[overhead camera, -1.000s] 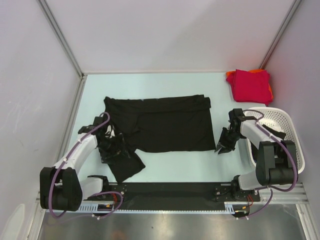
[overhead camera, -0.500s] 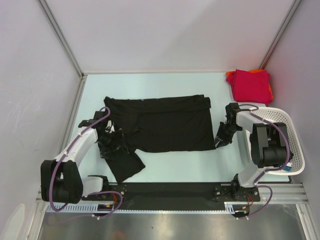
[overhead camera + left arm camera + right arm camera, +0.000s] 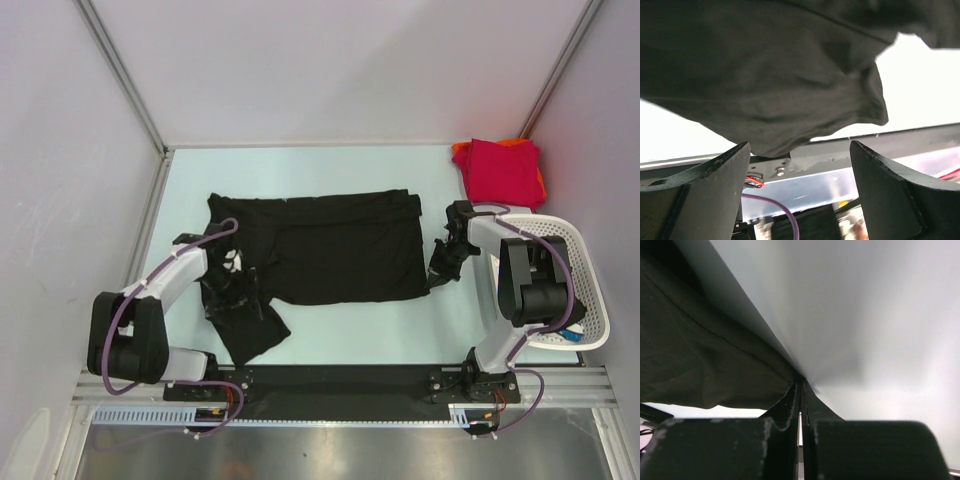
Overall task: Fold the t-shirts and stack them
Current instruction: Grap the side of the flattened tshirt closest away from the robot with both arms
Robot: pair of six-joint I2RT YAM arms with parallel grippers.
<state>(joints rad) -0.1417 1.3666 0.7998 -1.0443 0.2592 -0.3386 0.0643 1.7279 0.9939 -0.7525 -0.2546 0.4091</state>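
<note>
The pale green table (image 3: 330,180) carries a black t-shirt (image 3: 340,250) spread flat across its middle, lying sideways as a broad rectangle. Its near left corner is rumpled, with a flap trailing toward the table's front edge. A white lattice basket (image 3: 590,290) stands at the right edge, near the front. In the far right corner a crimson red t-shirt (image 3: 500,172) lies folded on top of an orange t-shirt (image 3: 461,151), of which only thin edges show. The left arm (image 3: 170,280) reaches in over the rumpled corner. The left jaws stand wide open there, and in the left wrist view the black cloth bulges just beyond the two fingers (image 3: 705,195) without being pinched. The right arm (image 3: 500,235) bends down to the shirt's right edge, beside the basket. The right jaws are closed tight, and the hem of the black cloth runs into the line where they meet.
</note>
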